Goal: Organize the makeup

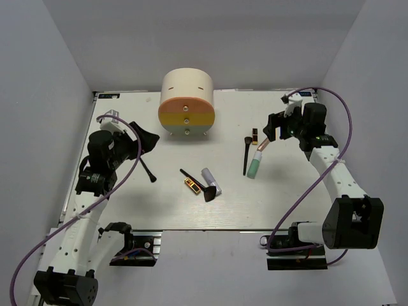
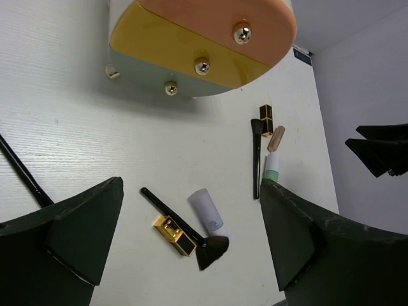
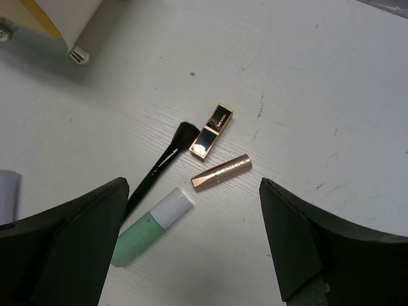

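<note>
Plainly, little of the sorting shows as done: every piece of makeup lies loose on the table [image 1: 127,210], and all three drawers of the cream drawer box [image 1: 186,105] are shut.

The left gripper [image 1: 144,136] hangs with its fingers spread wide and nothing between them, above the left part of the table. A thin black brush [image 1: 148,171] lies just beside it. The right gripper [image 1: 274,127] is likewise wide open and empty, hovering over the right-hand cluster.

That cluster holds a mint-green tube [image 3: 150,226], a pinkish stick [image 3: 222,173], a black-and-gold case [image 3: 211,131] and a slim dark brush [image 3: 159,169], all close together. The stick and the case are near each other but apart.

Mid-table sits a second group: a fan brush [image 2: 213,250], a gold-and-black lipstick [image 2: 173,234] and a white-lavender tube [image 2: 207,211]. The fan brush handle seems to cross over the lipstick, though I cannot tell whether it rests on it or only touches its edge.

By my reading the task is at its very start: nothing is grasped, no drawer is opened, and eight loose items are left to gather
</note>
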`<action>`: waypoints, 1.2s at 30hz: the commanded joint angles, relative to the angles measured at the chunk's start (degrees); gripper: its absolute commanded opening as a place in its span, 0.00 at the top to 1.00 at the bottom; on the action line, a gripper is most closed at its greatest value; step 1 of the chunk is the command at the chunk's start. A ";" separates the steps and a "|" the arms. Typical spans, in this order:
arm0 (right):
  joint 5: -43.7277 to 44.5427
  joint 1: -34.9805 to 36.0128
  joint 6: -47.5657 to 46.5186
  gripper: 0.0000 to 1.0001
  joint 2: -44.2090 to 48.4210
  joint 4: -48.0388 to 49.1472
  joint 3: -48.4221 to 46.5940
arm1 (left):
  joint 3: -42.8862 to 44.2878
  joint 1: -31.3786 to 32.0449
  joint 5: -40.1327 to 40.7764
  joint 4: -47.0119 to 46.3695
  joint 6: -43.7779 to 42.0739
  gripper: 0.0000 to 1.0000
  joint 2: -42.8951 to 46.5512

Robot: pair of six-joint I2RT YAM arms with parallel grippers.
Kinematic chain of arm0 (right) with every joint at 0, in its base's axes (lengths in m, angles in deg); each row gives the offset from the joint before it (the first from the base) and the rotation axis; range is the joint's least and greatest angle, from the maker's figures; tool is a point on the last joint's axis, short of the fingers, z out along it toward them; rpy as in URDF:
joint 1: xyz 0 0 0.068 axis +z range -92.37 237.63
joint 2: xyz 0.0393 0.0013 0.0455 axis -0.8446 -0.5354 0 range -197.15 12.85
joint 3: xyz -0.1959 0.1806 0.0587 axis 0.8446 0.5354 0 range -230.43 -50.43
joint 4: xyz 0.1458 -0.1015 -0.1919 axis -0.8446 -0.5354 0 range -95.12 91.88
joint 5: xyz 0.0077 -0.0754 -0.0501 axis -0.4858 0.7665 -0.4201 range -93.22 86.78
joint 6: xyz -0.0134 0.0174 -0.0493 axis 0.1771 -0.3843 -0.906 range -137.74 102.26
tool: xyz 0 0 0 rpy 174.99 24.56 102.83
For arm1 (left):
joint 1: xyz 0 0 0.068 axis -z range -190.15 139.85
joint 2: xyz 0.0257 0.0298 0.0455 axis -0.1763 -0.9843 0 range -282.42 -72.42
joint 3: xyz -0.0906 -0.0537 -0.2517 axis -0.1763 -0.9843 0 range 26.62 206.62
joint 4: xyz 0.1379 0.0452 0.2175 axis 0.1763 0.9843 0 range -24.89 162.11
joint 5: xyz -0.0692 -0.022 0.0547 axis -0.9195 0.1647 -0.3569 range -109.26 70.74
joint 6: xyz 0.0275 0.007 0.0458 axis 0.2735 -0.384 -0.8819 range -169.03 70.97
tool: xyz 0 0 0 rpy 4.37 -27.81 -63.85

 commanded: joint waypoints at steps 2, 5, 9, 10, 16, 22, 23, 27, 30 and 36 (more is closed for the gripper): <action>-2.81 -0.02 -2.39 0.11 0.45 -0.25 0.24 | 0.46 0.66 -4.47 -0.48 -1.43 0.02 -1.85; -5.71 0.07 -10.70 0.11 0.01 -3.14 -0.63 | 0.82 0.66 -5.96 -0.57 -1.43 0.02 -3.79; -10.46 0.68 -20.31 0.11 -0.17 -9.64 -2.31 | 1.26 0.66 -7.81 -1.36 -1.61 0.06 -5.82; -10.38 0.69 -21.11 0.11 0.01 -10.44 -2.23 | 1.34 0.66 -8.08 -1.80 -1.61 0.11 -5.99; -10.11 2.09 -25.68 0.11 0.54 -14.30 -3.54 | 2.49 0.66 -11.94 -4.17 -0.56 0.71 -9.86; -19.15 2.18 -21.65 0.21 -0.34 -12.99 -5.03 | 2.84 1.19 -16.25 -6.11 1.02 0.66 -13.63; -21.17 2.35 -20.34 0.33 -0.51 -11.43 -5.04 | 2.93 1.19 -16.60 -6.98 1.29 0.46 -14.16; -23.30 3.32 -9.63 0.71 -2.44 -5.62 -5.48 | 3.19 2.42 -15.91 -11.46 3.92 0.30 -17.76; -23.65 4.20 -4.96 0.49 -4.38 -3.24 -6.97 | 4.07 3.83 -13.80 -16.03 5.86 0.32 -21.18; -22.42 5.52 0.59 0.42 -6.67 0.53 -8.55 | 6.71 7.86 -6.15 -22.01 7.88 0.36 -27.26</action>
